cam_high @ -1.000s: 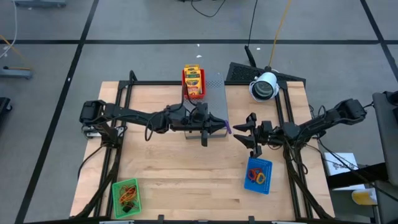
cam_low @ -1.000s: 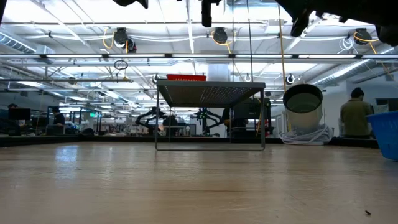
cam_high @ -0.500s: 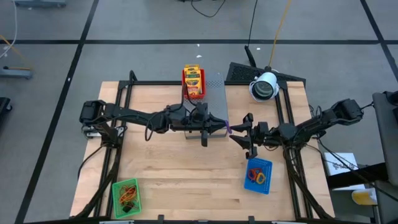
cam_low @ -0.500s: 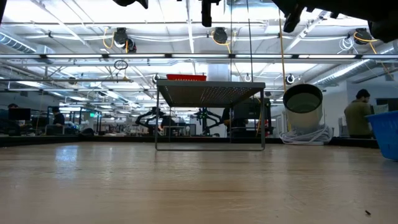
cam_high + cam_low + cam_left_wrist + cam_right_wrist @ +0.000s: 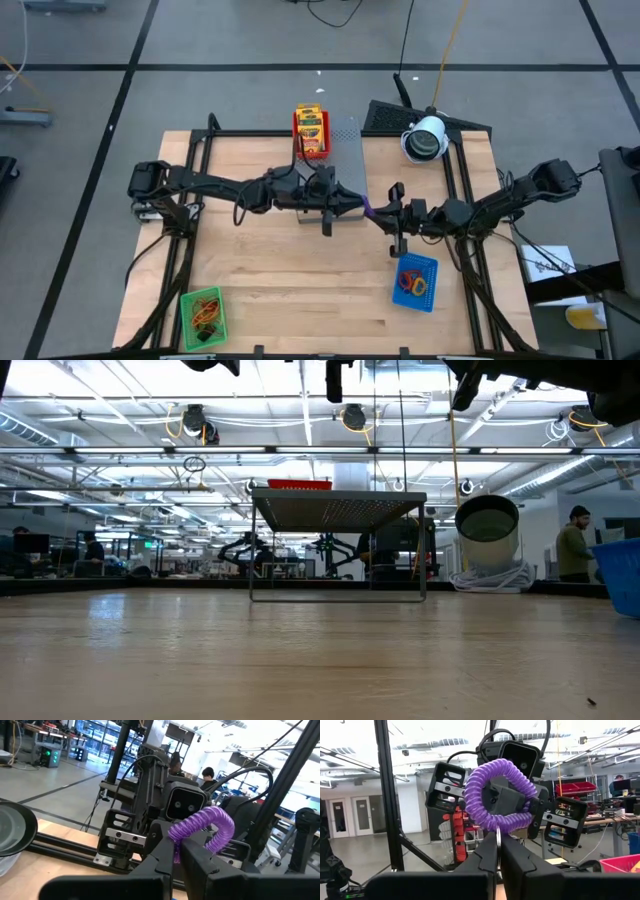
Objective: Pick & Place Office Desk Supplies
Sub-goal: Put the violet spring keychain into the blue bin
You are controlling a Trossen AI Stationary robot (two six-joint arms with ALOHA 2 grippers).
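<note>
A purple coiled band loop [image 5: 500, 795] hangs in the air above the table's middle, between my two grippers. In the high view it shows as a small purple spot [image 5: 367, 208] at the right edge of the grey perforated stand [image 5: 338, 165]. My left gripper [image 5: 356, 204] reaches in from the table's left and is shut on the loop. My right gripper [image 5: 380, 213] reaches in from the table's right and is shut on the same loop. The two wrists face each other closely. Yellow-and-green crayon packets [image 5: 311, 128] sit in a red tray on the stand. My left gripper pinches one strand of the purple loop [image 5: 175, 840] between its two fingers, coming about level from the table's left. The loop arches beyond the fingertips, clear of the table. My right gripper pinches the loop's near strand [image 5: 498, 826] between its two fingers, coming from the table's right, slanting slightly up. The ring stands open beyond the fingertips, clear of the table.
A blue mesh tray [image 5: 426, 294] with coloured bands lies near the right front. A green mesh tray [image 5: 186, 318] with bands sits at the front left corner. A white round camera [image 5: 426, 138] stands at the back right. Bare wood lies between the trays.
My right gripper has moved toward the table's left, up to the left gripper, and has shut on the purple loop. My left gripper has kept the loop in place.
</note>
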